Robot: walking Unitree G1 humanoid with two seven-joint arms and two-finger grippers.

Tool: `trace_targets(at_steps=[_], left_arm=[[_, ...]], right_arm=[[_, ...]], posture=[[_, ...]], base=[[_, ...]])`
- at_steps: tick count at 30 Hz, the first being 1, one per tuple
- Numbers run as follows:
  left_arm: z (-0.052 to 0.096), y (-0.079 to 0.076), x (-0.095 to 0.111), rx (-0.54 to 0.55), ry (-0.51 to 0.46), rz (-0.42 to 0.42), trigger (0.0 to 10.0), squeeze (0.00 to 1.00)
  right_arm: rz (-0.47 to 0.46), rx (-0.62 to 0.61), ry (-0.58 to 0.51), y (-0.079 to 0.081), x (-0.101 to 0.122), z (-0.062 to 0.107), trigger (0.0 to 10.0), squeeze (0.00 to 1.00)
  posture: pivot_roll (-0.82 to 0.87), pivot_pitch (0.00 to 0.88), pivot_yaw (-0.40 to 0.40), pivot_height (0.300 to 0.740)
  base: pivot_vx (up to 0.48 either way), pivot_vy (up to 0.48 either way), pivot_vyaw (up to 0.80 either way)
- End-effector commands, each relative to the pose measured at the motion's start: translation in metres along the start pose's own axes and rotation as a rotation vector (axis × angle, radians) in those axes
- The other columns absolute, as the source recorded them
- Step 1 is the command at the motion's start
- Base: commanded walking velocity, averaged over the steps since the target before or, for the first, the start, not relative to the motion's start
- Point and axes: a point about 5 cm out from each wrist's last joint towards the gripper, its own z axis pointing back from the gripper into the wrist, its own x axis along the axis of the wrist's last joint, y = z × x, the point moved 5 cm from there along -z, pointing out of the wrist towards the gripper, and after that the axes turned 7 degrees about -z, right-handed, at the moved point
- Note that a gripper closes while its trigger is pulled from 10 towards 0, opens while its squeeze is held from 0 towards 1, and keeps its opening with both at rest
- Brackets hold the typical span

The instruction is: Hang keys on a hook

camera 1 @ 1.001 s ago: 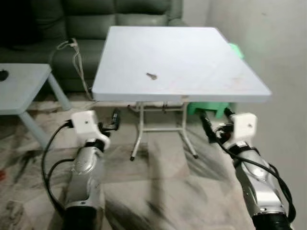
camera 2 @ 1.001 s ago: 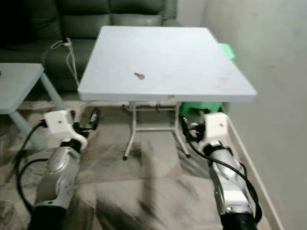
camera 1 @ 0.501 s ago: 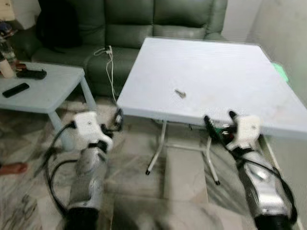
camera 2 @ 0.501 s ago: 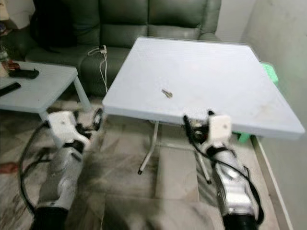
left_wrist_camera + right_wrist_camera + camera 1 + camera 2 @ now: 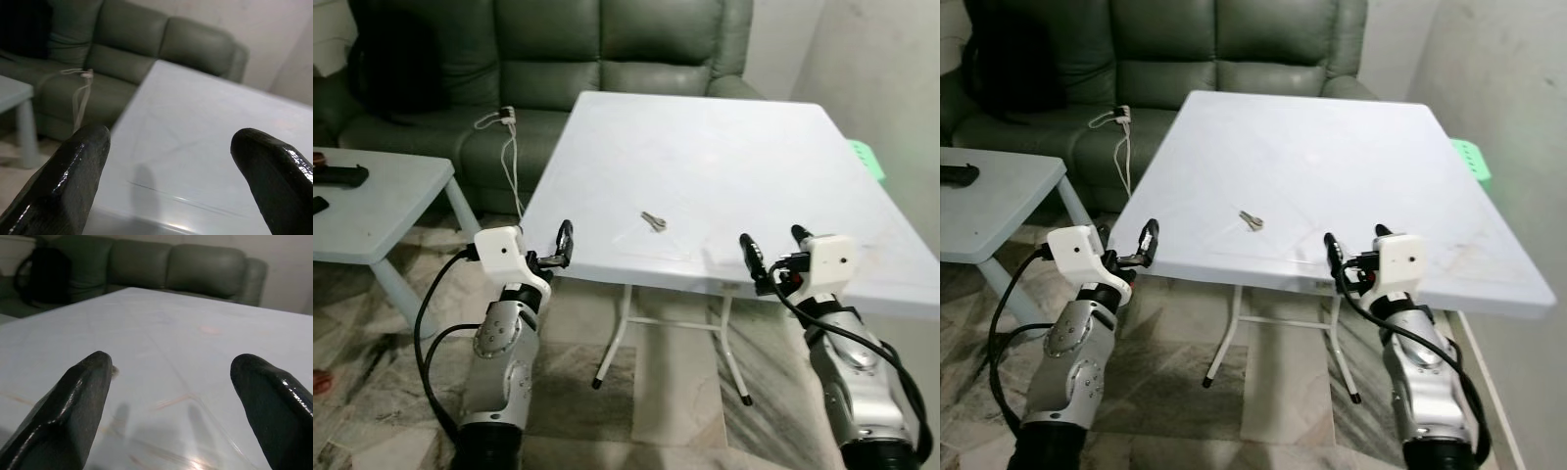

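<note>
A small set of metal keys (image 5: pixel 653 220) lies flat near the middle front of the white folding table (image 5: pixel 724 147). My left gripper (image 5: pixel 1148 238) hovers open at the table's front left corner, nothing between its fingers (image 5: pixel 68 186). At the front edge, right of the keys, my right gripper (image 5: pixel 771 250) is held open and empty above tabletop height. Along the right gripper's fingers (image 5: pixel 274 406) the tabletop stretches away, and a small speck (image 5: pixel 114 371) beside one finger may be the keys.
A dark green sofa (image 5: pixel 607 49) stands behind the table, with a white cable (image 5: pixel 504 127) draped on its seat. A low grey table (image 5: pixel 372 201) carrying a dark remote is at the left. A wall (image 5: pixel 891 78) and a green stool (image 5: pixel 1469 162) close off the right.
The camera has shifted and steadied, and the table now lies closer. Both grippers, earlier farther from the table's front edge, now stand close to it. The keys have not moved on the table.
</note>
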Motion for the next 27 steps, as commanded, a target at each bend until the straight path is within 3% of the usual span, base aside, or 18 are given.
trace_targets(at_steps=[1,19,27], left_arm=[[-0.0027,-0.0128,0.0041,-0.028,-0.013,0.011,10.0,0.0],[-0.0031,-0.014,0.0052,-0.026,-0.02,0.012,10.0,0.0],[-0.0009,-0.0153,0.0026,-0.014,-0.007,0.011,10.0,0.0]], right_arm=[[0.013,-0.028,-0.008,-0.0124,0.0051,0.0029,10.0,0.0],[0.015,-0.016,-0.002,-0.0119,0.0047,0.0019,10.0,0.0],[0.02,-0.001,0.005,-0.0111,0.0041,0.0019,10.0,0.0]], posture=[[0.01,0.042,-0.046,0.74],[0.01,0.044,-0.048,0.74],[0.01,0.043,-0.047,0.74]], base=[[0.386,0.0,0.0],[0.385,0.0,0.0],[0.0,0.0,0.0]])
